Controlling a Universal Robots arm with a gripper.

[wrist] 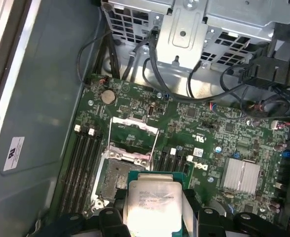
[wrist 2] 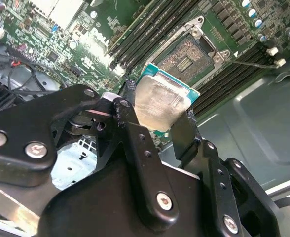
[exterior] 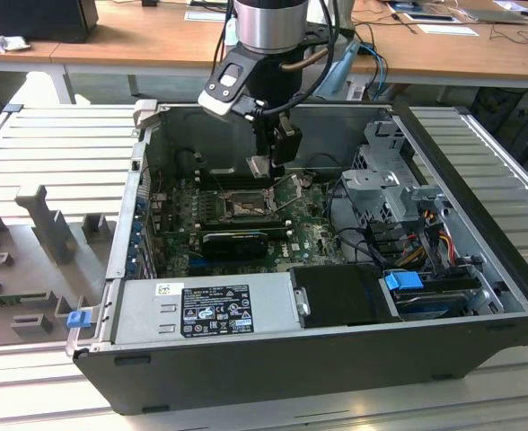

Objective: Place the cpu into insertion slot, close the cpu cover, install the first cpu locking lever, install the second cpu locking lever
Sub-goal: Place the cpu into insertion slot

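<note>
Exterior view gives us an open case [exterior: 246,359] lying on its side on a slatted table [exterior: 57,144], with a green board [exterior: 311,235] inside. Over the board hangs the arm [exterior: 266,22], its gripper [exterior: 270,166] above the slot [exterior: 246,208]. In the second wrist view we see the fingers [wrist 2: 135,136] pinching the cpu [wrist 2: 159,98] by two opposite edges, silvery face toward the camera, held apart from the slot, whose dark contacts lie uncovered. In the first wrist view we find the cover [wrist: 135,120] swung up on its hinge, just beside the slot.
</note>
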